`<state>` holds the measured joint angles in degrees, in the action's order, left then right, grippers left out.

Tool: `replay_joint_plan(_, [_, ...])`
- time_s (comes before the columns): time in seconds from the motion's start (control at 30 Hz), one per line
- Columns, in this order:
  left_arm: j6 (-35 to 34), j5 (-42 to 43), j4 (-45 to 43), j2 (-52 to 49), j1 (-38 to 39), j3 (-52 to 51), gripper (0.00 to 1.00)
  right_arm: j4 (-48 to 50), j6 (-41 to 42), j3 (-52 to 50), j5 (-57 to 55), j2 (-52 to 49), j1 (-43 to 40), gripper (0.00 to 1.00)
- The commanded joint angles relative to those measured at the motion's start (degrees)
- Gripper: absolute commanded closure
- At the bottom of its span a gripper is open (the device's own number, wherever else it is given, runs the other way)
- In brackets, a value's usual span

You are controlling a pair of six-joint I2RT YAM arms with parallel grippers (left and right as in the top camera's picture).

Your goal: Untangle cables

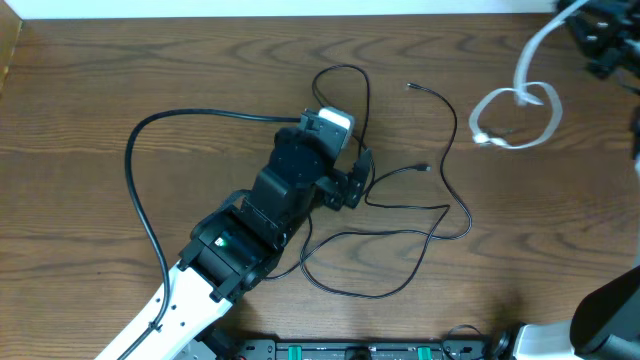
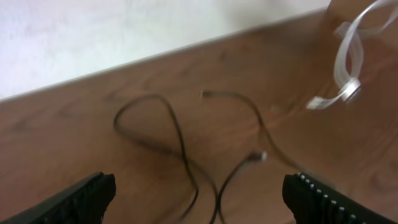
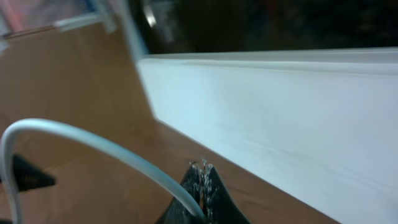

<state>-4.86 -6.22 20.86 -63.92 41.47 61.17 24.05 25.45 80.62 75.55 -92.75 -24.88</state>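
Left gripper wide open, high over the black cables, those sprawled in loose crossing loops mid-table, right gripper clenched on the white cable, one end lifted far right, rest hanging looped in the air, apart from the black ones
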Motion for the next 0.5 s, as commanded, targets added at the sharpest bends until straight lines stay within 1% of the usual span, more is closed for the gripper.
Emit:
replay_joint_plan(0.0, [-0.2, -0.5, 3.0, -0.1, 0.1, 0.9, 0.1, 0.2, 1.7, 0.2, -0.2, 0.2, -5.3, 0.99])
replay_joint_plan(0.2, [-0.2, -0.5, 8.7, -0.1, 0.1, 0.9, 0.09, -2.2, 1.7, 0.2, -1.0, 0.2, -16.2, 0.99])
replay_joint_plan(0.4, [-0.2, -0.5, 9.0, -0.1, 0.1, 0.9, 0.1, -11.8, 1.7, 0.2, -9.5, 0.2, -26.6, 0.99])
replay_joint_plan(0.47, [-0.2, -0.5, 8.8, -0.1, 0.1, 0.9, 0.09, -16.0, -0.8, 0.2, -12.7, 0.2, -29.3, 0.99])
